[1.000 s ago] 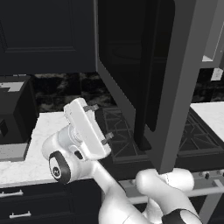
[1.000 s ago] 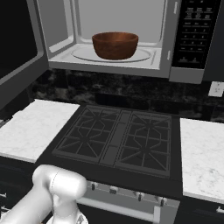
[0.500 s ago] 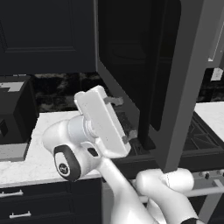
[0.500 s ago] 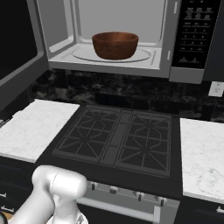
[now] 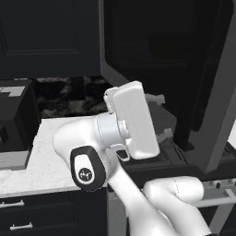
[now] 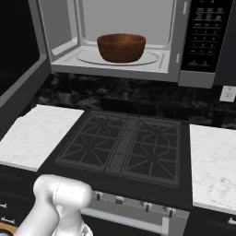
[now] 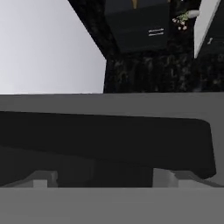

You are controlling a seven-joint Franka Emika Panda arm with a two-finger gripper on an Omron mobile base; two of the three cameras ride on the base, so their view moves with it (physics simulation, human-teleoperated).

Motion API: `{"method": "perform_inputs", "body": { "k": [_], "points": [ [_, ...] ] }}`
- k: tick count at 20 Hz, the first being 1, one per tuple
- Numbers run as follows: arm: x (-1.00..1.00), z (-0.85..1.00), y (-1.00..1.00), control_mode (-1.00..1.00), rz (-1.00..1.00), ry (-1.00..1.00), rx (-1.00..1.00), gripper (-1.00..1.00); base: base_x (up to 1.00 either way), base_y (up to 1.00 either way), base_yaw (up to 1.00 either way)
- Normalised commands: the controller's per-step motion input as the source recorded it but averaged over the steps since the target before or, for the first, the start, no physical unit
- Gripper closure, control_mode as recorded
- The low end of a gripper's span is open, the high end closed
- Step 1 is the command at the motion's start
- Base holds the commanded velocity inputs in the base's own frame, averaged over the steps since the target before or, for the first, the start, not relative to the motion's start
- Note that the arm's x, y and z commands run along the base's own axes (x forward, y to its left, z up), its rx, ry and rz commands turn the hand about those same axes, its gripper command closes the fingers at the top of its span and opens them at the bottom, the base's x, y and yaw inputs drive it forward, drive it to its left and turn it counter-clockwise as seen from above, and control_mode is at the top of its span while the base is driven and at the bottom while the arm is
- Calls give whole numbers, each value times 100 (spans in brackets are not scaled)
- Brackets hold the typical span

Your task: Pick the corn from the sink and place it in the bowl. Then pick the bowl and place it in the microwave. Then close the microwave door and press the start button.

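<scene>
Microwave [image 6: 115, 41] open, door [image 5: 209, 83] swung out to the left side, broad face seen at a slant in left base view. Bowl [image 6: 121, 47] sits inside on the turntable, upright. Gripper [image 5: 159, 117] is low in front of the door, well apart from bowl, above stove [image 6: 124, 147]. Fingers [image 5: 164, 135] spread wide, holding nothing. Can't tell if touching door.

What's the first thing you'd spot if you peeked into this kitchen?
A reddish-brown bowl sits right in the middle of the open microwave, above the black stove. Close up, the robot's white gripper reaches toward the big dark microwave door, which stands swung open, and its jaws are open.
</scene>
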Motion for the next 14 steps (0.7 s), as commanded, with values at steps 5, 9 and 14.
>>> {"method": "perform_inputs", "body": {
  "k": [5,9,14],
  "points": [
    [0,9,-59,-100,41,-2,4,-100,0,0,0],
    [30,3,-36,-100,45,0,1,-100,0,0,0],
    [64,0,-12,-100,42,0,0,-100,0,0,0]
  ]
}}
